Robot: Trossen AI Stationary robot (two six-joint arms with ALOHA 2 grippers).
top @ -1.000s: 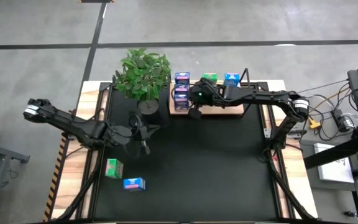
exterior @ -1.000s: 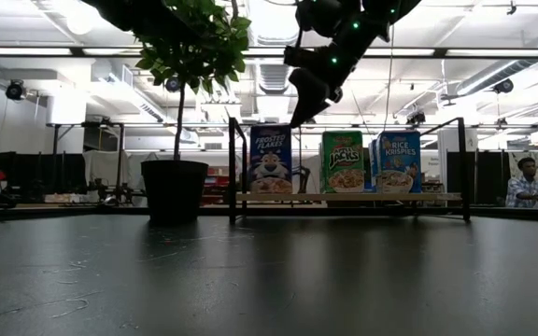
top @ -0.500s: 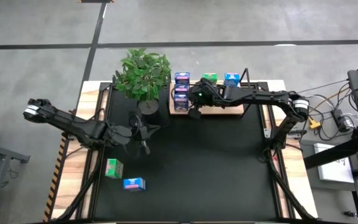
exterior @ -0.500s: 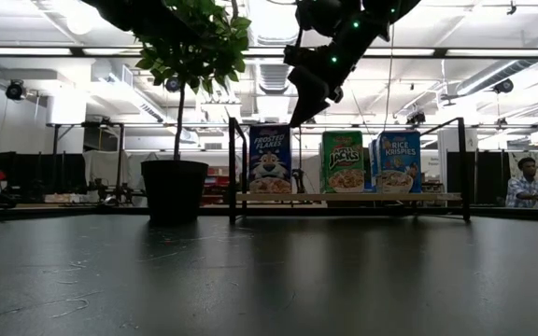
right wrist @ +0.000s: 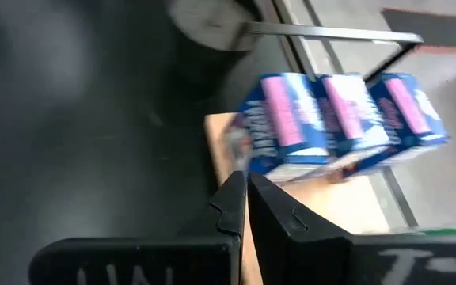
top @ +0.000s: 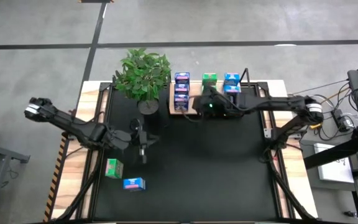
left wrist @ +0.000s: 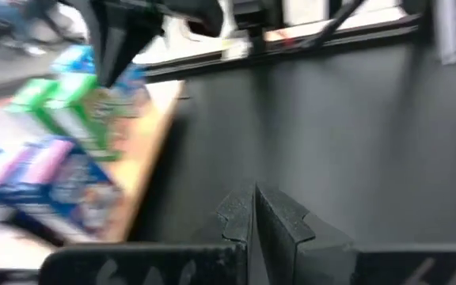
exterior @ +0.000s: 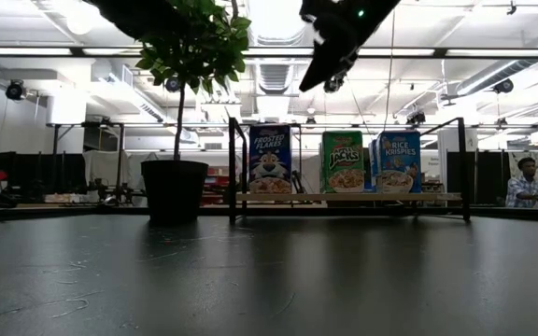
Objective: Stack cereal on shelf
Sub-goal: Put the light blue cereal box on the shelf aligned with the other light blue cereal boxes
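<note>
standing upright on the shelf (exterior: 348, 197), colourful printed cereal (exterior: 271, 160) boxes.

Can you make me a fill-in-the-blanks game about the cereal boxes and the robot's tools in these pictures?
1. Three dark blue-purple cereal boxes stand in a row on the wooden ____.
2. The green cereal box on the mat, by the left arm, has a ____ blue cereal box near it on the mat.
3. The left tool and the right tool are both ____ and hold nothing.
4. The potted ____ stands beside the shelf.

Missing words: shelf; light; shut; plant
</note>
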